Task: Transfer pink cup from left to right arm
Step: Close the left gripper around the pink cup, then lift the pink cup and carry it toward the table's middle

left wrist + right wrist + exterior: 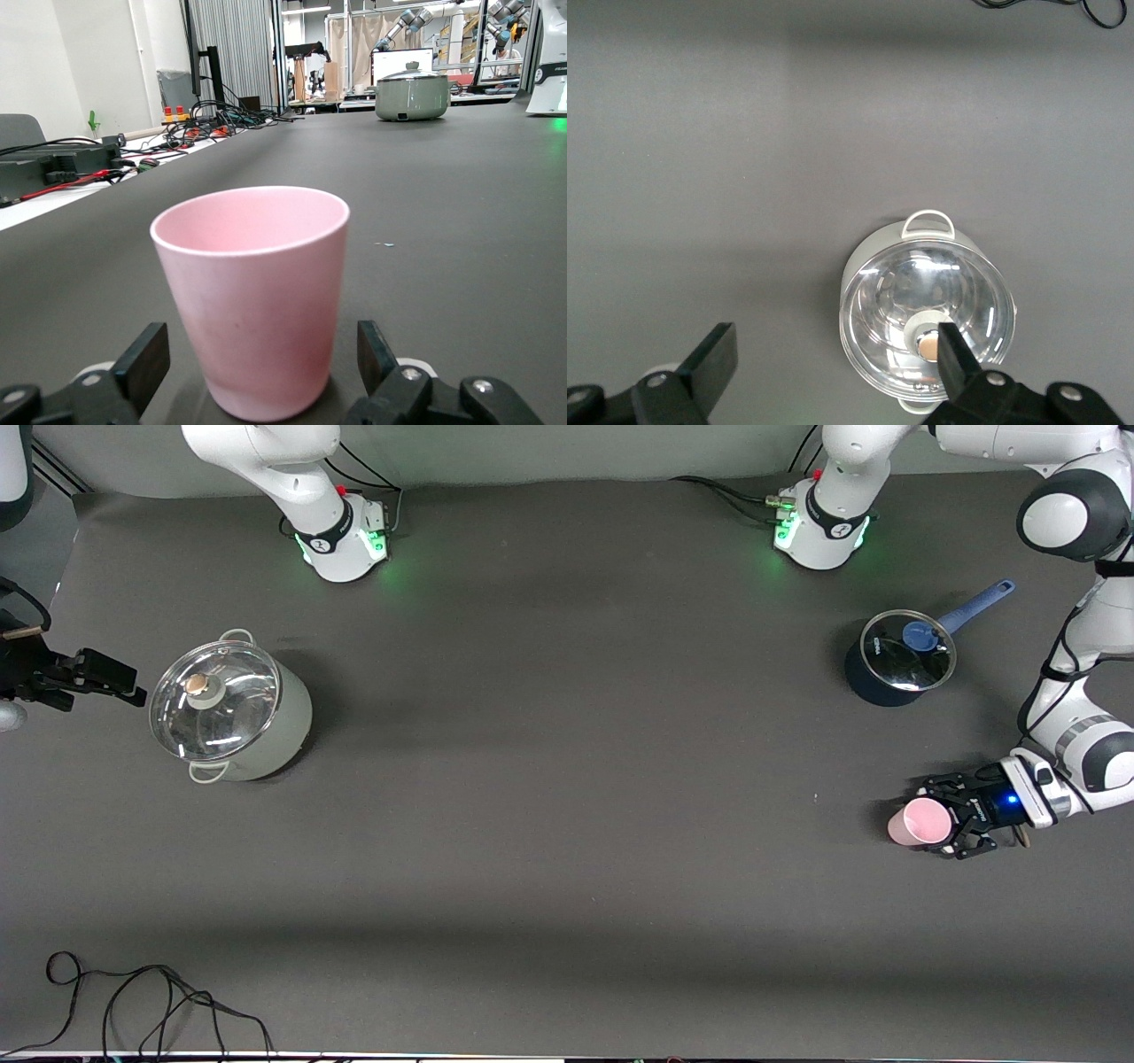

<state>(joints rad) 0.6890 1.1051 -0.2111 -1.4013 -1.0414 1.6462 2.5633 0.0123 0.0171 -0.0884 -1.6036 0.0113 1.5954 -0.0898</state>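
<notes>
Your left gripper (950,825) sits low at the table (567,850), its two fingers (146,365) spread wide on either side of the pink cup (921,821), which stands between them. The left wrist view shows a gap between each pad and the cup's wall, so you are bracketing it, not yet gripping; whether a pad grazes the base is hard to tell there. That low, level approach looks meant to take the cup by its lower body and leave the rim free for the other arm to take.

The cup stands upright on its narrow base, mouth up, its long axis vertical and widening toward the rim. It sits nearer the front camera than the dark blue saucepan (897,664) with its glass lid, at the left arm's end of the table.

That saucepan's handle (977,605) points away from the cup, so it is no obstacle to your lift.

Well apart from the saucepan, toward the right arm's end, the grey-green stockpot (232,710) stands lidded. Your right gripper (104,682) waits in the air just beside it, fingers apart and holding nothing, facing down at the pot's glass lid (926,329).
</notes>
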